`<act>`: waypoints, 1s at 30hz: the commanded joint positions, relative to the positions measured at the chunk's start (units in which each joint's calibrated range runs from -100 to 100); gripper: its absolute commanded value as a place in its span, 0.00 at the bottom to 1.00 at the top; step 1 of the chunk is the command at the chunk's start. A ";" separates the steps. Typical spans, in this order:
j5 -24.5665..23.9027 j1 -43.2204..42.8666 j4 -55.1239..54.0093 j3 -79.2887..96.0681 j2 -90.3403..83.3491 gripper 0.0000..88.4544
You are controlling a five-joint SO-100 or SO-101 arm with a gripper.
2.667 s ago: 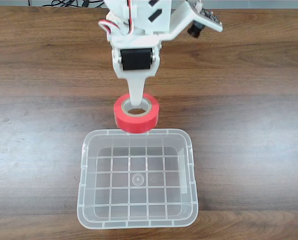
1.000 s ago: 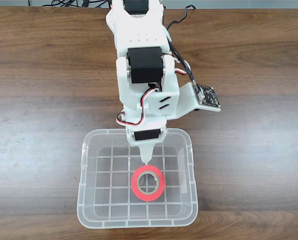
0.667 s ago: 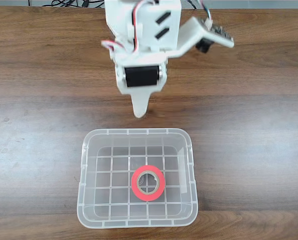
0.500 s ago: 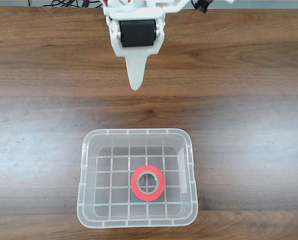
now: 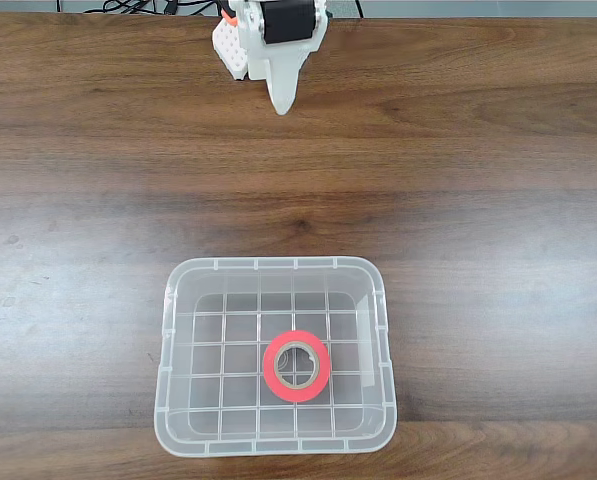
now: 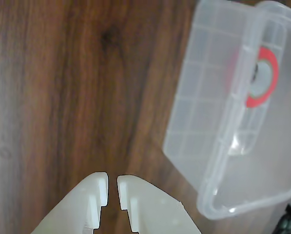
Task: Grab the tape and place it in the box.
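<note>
- The roll of red tape (image 5: 296,366) is lying flat on the grid-patterned floor of the clear plastic box (image 5: 174,330) in the fixed view, its grey-beige cardboard core facing up.
- The tape is sitting a little below the middle of the box floor in that view, apart from all four walls.
- The box is resting on the dark wooden table (image 5: 498,200), near the lower edge of the fixed view and roughly centred from left to right.
- The white gripper (image 5: 282,105) is hanging at the top edge of the fixed view, well apart from the box, with a wide stretch of bare wood lying between them.
- Its pointed tip is aiming down the picture toward the box, and a black motor block is showing just above it.
- In the wrist view the gripper (image 6: 112,184) is entering from the bottom edge, with its two pale fingertips (image 6: 99,187) standing nearly together and only a narrow slit showing between them.
- The jaws are grasping nothing; only bare wood is showing through the slit.
- In the wrist view the box (image 6: 218,165) is lying at the right, tilted in the frame, with its rimmed edge catching the light.
- The tape (image 6: 267,78) is showing there through the translucent wall as a blurred red ring near the upper right corner.
- Dark cables are showing along the far edge of the table at the top of the fixed view.
</note>
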 commanded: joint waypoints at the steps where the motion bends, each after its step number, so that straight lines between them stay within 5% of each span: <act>1: -0.73 -1.90 -14.01 23.60 -14.56 0.02; 9: -0.68 -1.25 -27.28 51.11 -34.03 0.02; 16: -0.78 -0.22 -27.96 64.51 -50.52 0.02; 30: -1.26 2.12 -26.25 68.72 -56.63 0.02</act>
